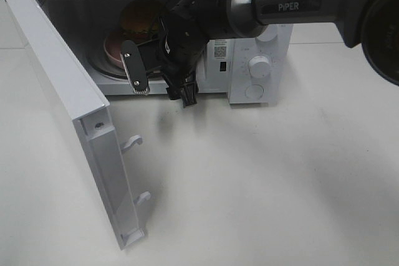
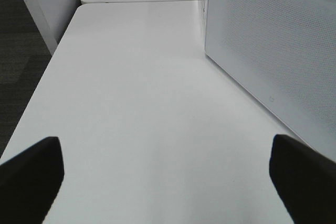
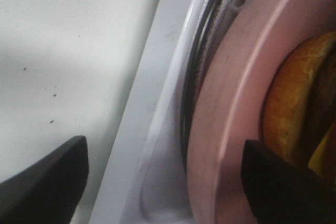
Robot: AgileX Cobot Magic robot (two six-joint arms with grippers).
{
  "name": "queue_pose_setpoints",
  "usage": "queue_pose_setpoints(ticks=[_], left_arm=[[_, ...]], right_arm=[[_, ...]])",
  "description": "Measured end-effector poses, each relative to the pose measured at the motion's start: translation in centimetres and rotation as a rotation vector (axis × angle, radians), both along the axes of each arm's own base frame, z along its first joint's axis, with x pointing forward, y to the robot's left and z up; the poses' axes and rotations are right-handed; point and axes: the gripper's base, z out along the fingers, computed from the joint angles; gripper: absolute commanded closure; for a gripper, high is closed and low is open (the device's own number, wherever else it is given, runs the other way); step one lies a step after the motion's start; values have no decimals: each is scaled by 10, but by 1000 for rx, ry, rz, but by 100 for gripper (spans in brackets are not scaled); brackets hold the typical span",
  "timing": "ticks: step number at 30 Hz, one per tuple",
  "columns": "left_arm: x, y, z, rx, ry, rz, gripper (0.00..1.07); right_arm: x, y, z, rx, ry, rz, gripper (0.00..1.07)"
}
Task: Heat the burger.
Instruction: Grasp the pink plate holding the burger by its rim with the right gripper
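The burger point(image 1: 140, 20) sits on a pink plate point(image 1: 114, 48) inside the open microwave point(image 1: 262, 42). In the right wrist view the golden bun of the burger point(image 3: 294, 103) rests on the plate point(image 3: 231, 103), close up. My right gripper point(image 1: 163, 85) hangs at the oven's mouth, just in front of the plate, with its jaws open. In its own view the right gripper point(image 3: 165, 182) straddles the plate's rim and the oven's white sill without clamping anything. My left gripper point(image 2: 168, 174) is open over bare table, beside a white perforated panel point(image 2: 273, 51).
The microwave door point(image 1: 62, 91) swings wide open toward the front left, its latch hooks point(image 1: 134, 142) sticking out. A control dial point(image 1: 259, 65) is on the oven's right panel. The glass turntable rim point(image 3: 197, 77) shows under the plate. White table point(image 1: 262, 185) lies in front.
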Motion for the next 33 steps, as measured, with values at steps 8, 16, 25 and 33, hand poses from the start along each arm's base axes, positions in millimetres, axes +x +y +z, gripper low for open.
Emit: queue_pose_setpoints(ticks=[8,16,25,33], left_arm=[[0,0,0,0,0,0,7],[0,0,0,0,0,0,7],[0,0,0,0,0,0,7],[0,0,0,0,0,0,7]], right_arm=[[6,-2,-10,7,6,-9,31],[6,-1,-25,-2,25,-7,38],[9,-1,-19,13,9,-7,91],[5,-1,-11,6,26,-22,107]])
